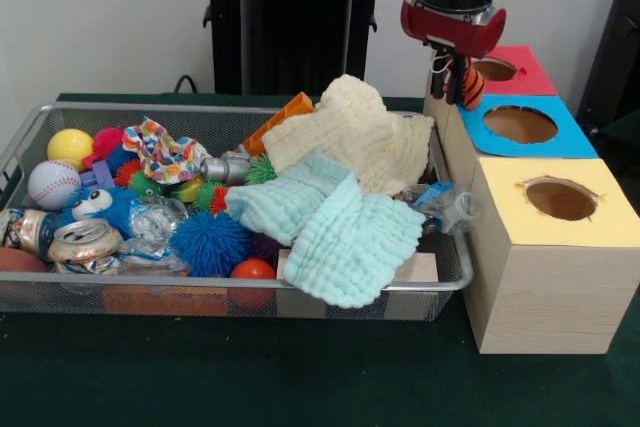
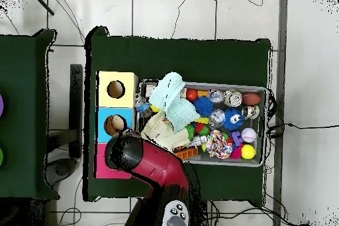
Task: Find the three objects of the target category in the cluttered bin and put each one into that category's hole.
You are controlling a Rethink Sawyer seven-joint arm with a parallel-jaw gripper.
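- The gripper point(image 1: 458, 82) is hanging over the row of boxes, right between the red box's hole point(image 1: 494, 69) and the blue box's hole point(image 1: 520, 124), and it is gripping a small orange-and-black striped toy point(image 1: 464, 81) that is dangling below it.
- Judging by its look, the striped toy is light and soft; it is being held near its top end, so it may be swinging a little and could slip if the grip is slack.
- In the overhead view the arm point(image 2: 147, 165) is covering the gripper and most of the red box point(image 2: 106, 166), so nothing of the hold is showing there.
- What kind of toy it is, and which hole it belongs in, is hard to tell; only a short striped piece is showing.
- Down and to the side of the gripper, the wire bin point(image 1: 30, 132) is lying full of clutter: a cream cloth point(image 1: 350, 135) and two mint cloths point(image 1: 330, 222) are draping over much of it, hiding whatever is lying beneath.
- Balls, spiky toys and a crushed can point(image 1: 85, 244) are showing at the bin's far end from the gripper.
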